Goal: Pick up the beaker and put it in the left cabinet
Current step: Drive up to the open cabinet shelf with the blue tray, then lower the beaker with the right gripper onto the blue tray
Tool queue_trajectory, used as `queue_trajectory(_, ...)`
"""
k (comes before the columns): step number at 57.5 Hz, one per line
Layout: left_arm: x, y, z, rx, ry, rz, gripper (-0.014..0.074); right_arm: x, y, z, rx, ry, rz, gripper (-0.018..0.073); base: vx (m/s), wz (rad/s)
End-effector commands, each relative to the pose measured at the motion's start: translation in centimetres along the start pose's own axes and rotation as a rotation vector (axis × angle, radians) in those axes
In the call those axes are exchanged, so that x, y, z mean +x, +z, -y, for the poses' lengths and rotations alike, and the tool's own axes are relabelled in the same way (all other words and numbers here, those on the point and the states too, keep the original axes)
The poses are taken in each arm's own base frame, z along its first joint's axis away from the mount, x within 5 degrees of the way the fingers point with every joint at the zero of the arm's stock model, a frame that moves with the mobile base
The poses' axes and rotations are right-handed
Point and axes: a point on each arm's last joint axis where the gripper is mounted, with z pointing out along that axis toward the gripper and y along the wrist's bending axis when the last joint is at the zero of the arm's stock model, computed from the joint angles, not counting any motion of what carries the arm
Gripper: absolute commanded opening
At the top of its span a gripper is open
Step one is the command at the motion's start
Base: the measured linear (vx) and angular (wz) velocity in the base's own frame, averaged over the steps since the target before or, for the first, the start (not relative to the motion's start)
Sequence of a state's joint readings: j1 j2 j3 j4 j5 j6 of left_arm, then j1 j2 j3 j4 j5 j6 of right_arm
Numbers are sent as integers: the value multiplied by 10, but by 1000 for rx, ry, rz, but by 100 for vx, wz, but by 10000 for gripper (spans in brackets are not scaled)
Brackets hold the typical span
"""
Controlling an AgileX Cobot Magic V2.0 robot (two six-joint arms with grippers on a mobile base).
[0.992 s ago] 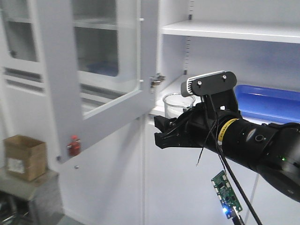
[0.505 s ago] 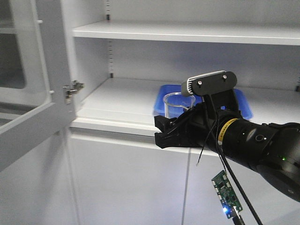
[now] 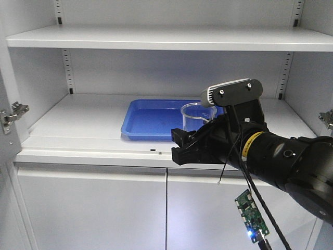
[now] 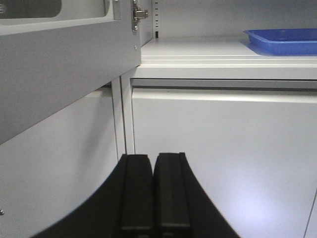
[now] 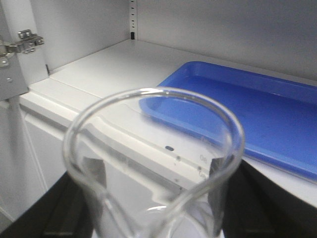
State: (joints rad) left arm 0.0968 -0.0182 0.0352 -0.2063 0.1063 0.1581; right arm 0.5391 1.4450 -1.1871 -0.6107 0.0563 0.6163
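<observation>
The beaker [image 3: 195, 115] is clear glass and stands upright between the fingers of my right gripper [image 3: 179, 143], which is shut on it. It is held in the air just in front of the left cabinet's lower shelf [image 3: 78, 125]. In the right wrist view the beaker's rim [image 5: 148, 90] fills the front, with the right gripper [image 5: 156, 208] clasping both sides. The cabinet's glass-paned door [image 4: 59, 64] stands open at the left. My left gripper [image 4: 153, 158] is shut and empty, low before the lower cupboard front.
A blue tray [image 3: 151, 117] lies on the lower shelf, behind the beaker; it also shows in the right wrist view [image 5: 247, 104]. An upper shelf [image 3: 156, 37] spans above. Solid lower cupboard doors [image 3: 93, 208] are below. A door hinge [image 3: 10, 115] is at the left edge.
The view has swung so the glass door slid off to the left and the open shelves with the blue tray are now centred. The right gripper still holds the beaker the same way.
</observation>
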Motion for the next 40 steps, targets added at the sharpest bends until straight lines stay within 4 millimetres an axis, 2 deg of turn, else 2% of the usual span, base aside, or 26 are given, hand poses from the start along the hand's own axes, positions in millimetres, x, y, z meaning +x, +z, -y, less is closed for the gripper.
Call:
queue_trajectory(1, -14, -2, -1, -9, -7, 115, -6, -28, -16, -2, -36, -12, 132, 177, 14, -11)
queue_trajectory(40, -14, -2, -1, -9, -7, 115, -6, -28, -16, -2, -35, -12, 131, 177, 15, -4)
